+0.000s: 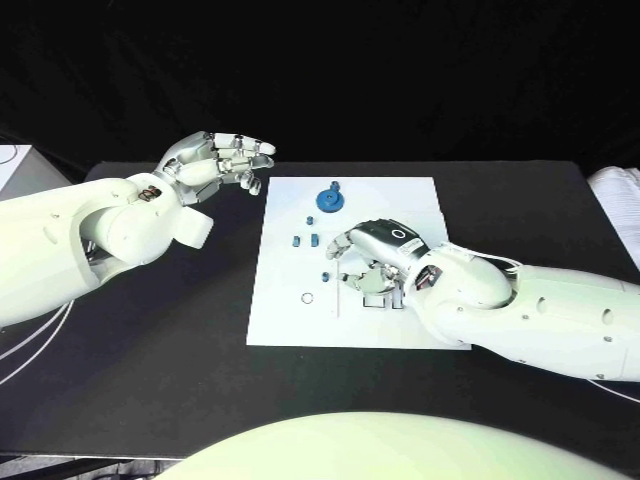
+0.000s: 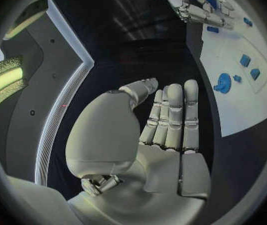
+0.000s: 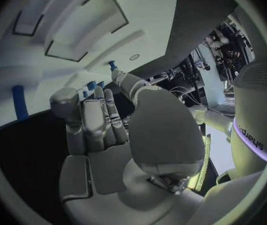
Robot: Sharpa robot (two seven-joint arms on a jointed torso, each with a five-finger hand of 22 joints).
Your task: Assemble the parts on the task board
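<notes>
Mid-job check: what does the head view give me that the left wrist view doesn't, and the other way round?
Head view alone: the task board's whole outline, and the left hand raised off the board's far left corner. Left wrist view alone: that hand's palm, with nothing in it. Both: the round blue part and the right hand over the board.

One white rectangular task board [image 1: 284, 320] lies on one black worktop [image 1: 147, 380]. One round blue disc part [image 1: 330, 202] and about five smaller blue parts [image 1: 293, 240] show on it, others possibly hidden.
</notes>
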